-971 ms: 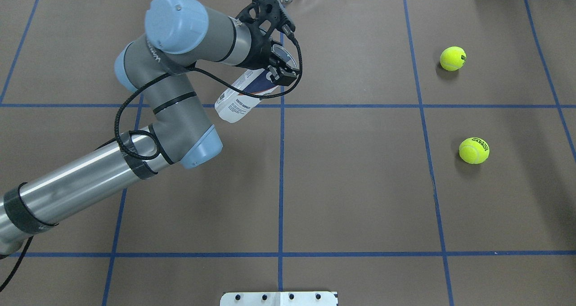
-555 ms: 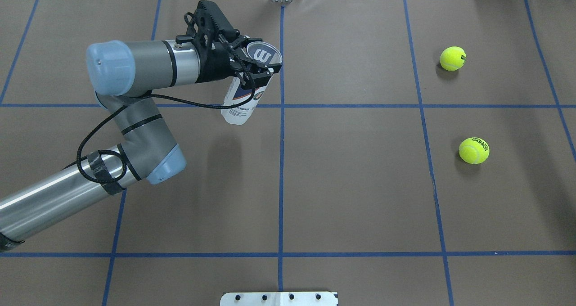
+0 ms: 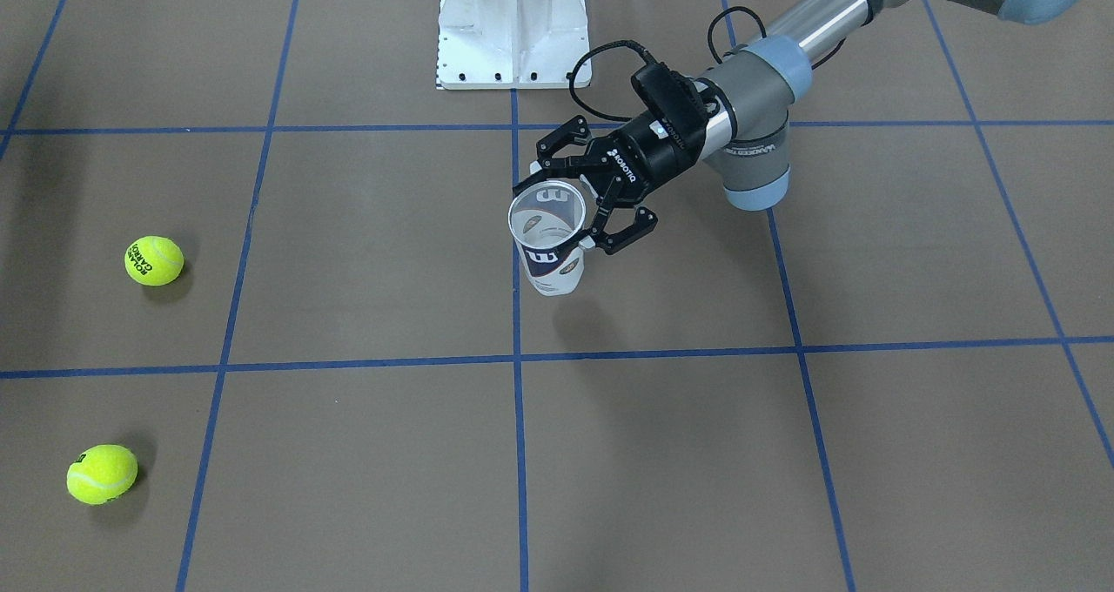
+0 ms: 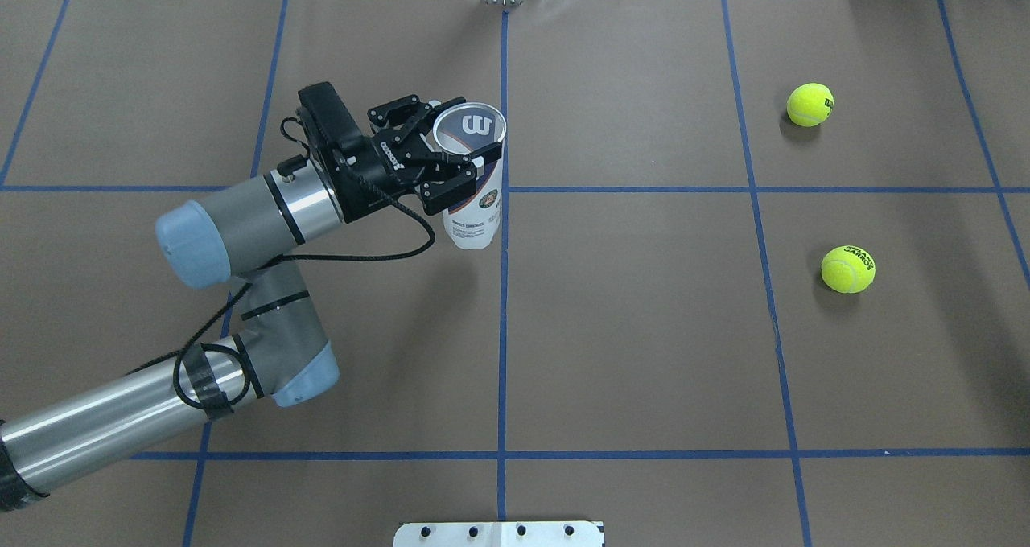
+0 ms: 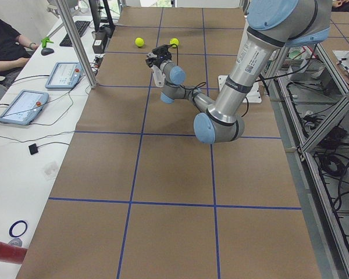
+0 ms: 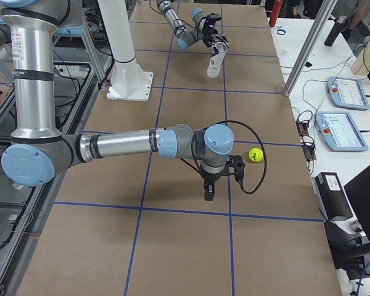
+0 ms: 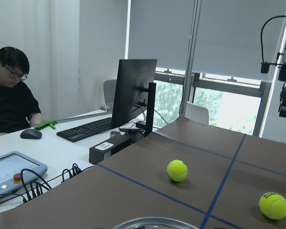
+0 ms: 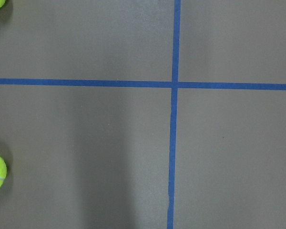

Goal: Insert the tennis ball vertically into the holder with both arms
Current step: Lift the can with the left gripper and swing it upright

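Presently the left pincer [image 4: 465,151] is clamped on the holder [image 4: 475,224] near its rim, mouth up, seemingly raised off the bench [image 4: 644,354]. Judged best: keep it vertical and steady for loading. Right pincer [image 6: 208,192]: open and empty. Count: one holder; two balls, farther tennis ball [image 4: 809,104], nearer tennis ball [image 4: 847,269].

holder [image 4: 475,219] mouth-up in left end effector [image 4: 465,141], over the table [image 4: 644,354], just left of the centre line. Two tennis balls lie on the robot's right half: far ball [image 4: 809,104], near ball [image 4: 847,269]. Pedestal base [image 4: 499,533] sits centre, at the robot-side edge.
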Robot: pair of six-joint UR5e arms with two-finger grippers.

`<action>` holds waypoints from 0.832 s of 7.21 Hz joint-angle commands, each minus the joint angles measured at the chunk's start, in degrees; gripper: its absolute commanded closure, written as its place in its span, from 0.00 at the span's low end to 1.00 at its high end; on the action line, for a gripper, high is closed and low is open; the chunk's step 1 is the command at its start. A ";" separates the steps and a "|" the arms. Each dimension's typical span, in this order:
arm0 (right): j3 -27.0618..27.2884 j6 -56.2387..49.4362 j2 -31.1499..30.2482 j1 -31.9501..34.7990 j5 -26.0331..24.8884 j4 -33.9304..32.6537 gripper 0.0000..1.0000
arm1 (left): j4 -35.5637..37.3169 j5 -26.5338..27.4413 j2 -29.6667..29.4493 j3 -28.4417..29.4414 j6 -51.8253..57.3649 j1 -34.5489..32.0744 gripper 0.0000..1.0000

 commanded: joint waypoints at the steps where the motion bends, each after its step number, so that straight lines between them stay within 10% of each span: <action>1: -0.05 -0.01 -0.13 0.00 0.00 -0.07 0.00 | -8.58 9.16 -0.86 3.01 0.28 4.48 0.54; 6: -0.05 -0.19 -0.58 0.00 -0.17 0.01 0.00 | -7.62 9.96 -2.00 8.08 8.80 3.52 0.53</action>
